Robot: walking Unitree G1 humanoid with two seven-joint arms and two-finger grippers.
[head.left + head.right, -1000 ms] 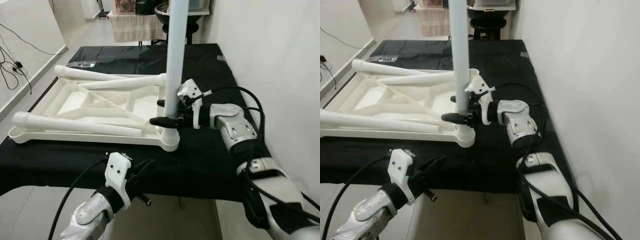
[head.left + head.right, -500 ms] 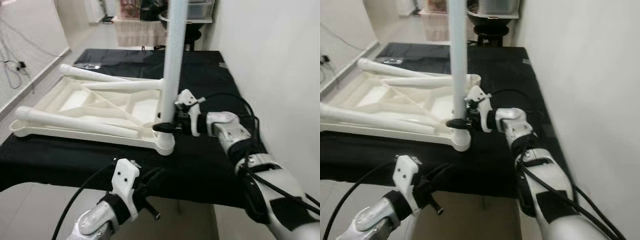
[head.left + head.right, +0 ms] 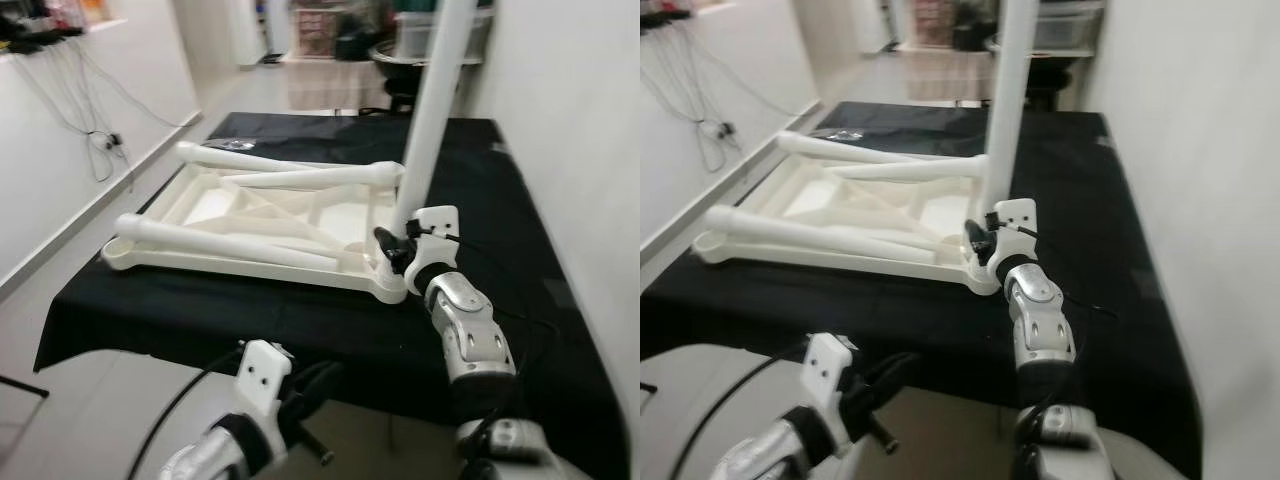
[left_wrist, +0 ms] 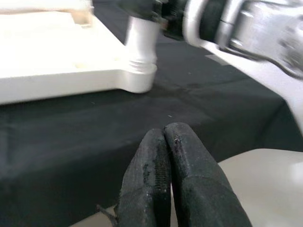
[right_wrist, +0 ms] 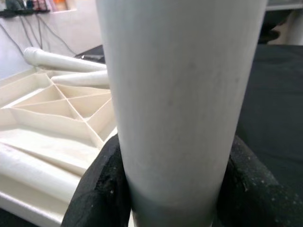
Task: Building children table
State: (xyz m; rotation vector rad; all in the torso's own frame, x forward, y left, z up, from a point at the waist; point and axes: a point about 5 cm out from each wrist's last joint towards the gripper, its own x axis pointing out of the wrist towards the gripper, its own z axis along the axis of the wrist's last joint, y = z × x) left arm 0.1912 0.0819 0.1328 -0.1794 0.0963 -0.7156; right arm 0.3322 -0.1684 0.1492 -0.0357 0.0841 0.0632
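We are clamping the right gripper [image 3: 392, 249] on the leg [image 3: 428, 120], both black fingers [image 5: 97, 195] pressing against its white tube just above the corner socket [image 3: 392, 285]. The leg is standing nearly upright in that socket, leaning slightly, at the near right corner of the tabletop [image 3: 255, 215], which is lying upside down with its ribbed underside facing up. Three more legs are lying flat across the tabletop, one along the near edge [image 3: 225, 242] and two toward the far edge [image 3: 290, 178]; they are meeting the tabletop at its corners, but we cannot tell whether they are fixed. The tabletop is resting on a black cloth [image 3: 250, 320] covering a bench beside a white wall [image 3: 570, 120].

We are keeping the left gripper [image 4: 165, 177] low, in front of the bench edge, with its fingers pressed together on nothing.

We judge the step in hand to be seating the leg in its socket. What is worrying us is the lean: if we are pushing or twisting off-axis, the leg may jam or cross-thread rather than seat. The grip is low on a long tube, so the top can sway and lever the tabletop's corner up. Nothing is bracing the tabletop, so it may slide on the cloth.
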